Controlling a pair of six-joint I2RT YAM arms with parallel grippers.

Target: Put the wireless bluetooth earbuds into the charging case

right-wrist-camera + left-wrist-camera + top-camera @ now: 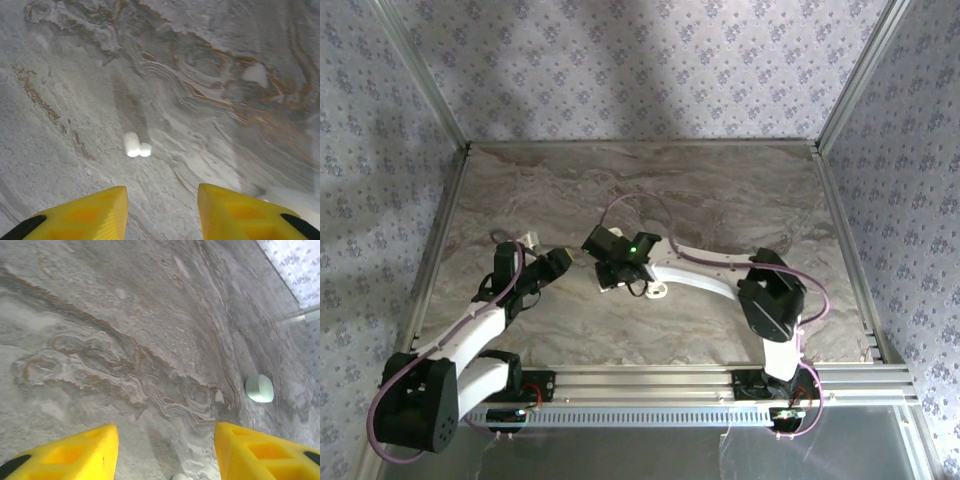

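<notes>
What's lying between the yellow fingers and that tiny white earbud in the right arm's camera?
Nothing: in the right wrist view, the stretch from the right gripper to the earbud is bare marble tabletop.

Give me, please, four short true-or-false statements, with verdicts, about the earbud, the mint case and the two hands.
1. The earbud lies on the table, just ahead of the right hand. True.
2. The right hand is clamped on the earbud. False: its fingers stand apart with nothing between them.
3. The mint case rests on the table, apart from the left hand. True.
4. The left hand is shut on the mint case. False: it is open and empty, and the case sits off to one side.
</notes>
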